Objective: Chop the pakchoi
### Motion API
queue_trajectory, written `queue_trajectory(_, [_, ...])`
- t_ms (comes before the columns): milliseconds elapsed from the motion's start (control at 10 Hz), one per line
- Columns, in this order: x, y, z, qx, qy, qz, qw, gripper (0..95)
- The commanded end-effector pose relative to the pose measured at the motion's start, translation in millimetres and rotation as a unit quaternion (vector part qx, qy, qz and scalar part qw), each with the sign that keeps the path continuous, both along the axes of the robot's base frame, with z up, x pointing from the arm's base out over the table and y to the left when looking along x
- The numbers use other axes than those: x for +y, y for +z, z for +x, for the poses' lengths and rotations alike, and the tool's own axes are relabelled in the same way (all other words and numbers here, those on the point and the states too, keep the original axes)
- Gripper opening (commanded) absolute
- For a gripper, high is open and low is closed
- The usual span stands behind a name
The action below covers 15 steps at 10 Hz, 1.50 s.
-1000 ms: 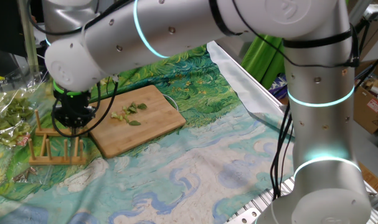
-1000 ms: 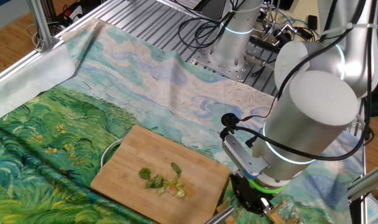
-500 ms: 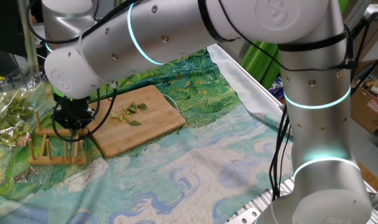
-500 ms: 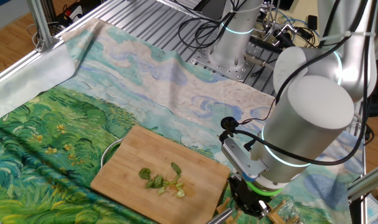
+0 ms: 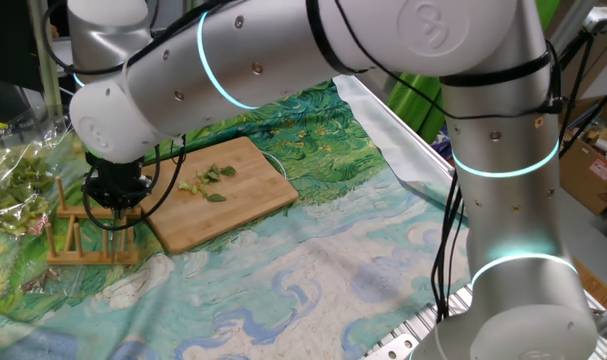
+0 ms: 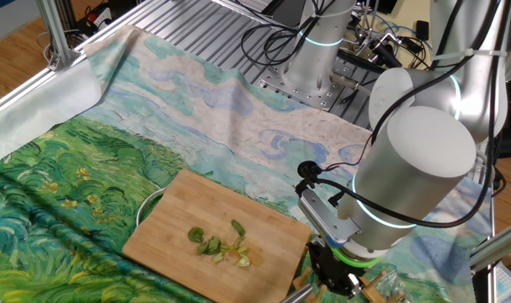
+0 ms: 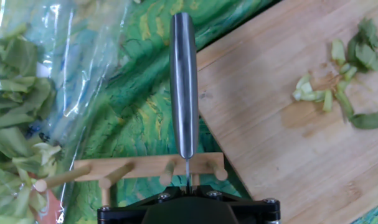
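Pakchoi [image 5: 207,182] lies chopped on the board [image 5: 245,205]; gripper [image 7: 187,180], pinching the knife [image 7: 184,81], should next seat it in the rack [image 5: 88,242].

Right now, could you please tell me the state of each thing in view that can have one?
pakchoi: cut into small bits, lying on the cutting board.
cutting board: flat on the cloth.
end effector: shut on the knife.
knife: held over the wooden rack.
wooden rack: upright beside the board.
bagged greens: wrapped in clear plastic.
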State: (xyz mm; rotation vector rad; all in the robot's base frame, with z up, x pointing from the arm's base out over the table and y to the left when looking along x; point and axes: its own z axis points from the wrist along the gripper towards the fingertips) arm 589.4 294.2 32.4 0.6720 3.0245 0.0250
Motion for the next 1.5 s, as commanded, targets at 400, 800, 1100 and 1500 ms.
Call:
queue_trajectory(400, [0.1,0.6,-0.1,0.003,-0.010,0.000,0.9999,38.0])
queue_trajectory(800, [0.5,17.8,-8.9,0.018,-0.011,0.000,0.9998,38.0])
queue_trajectory(1100, [-5.2,42.0,-20.2,0.034,-0.010,0.003,0.9994,38.0])
queue_trajectory(1500, [-28.2,82.2,-39.0,0.052,0.010,0.008,0.9986,38.0])
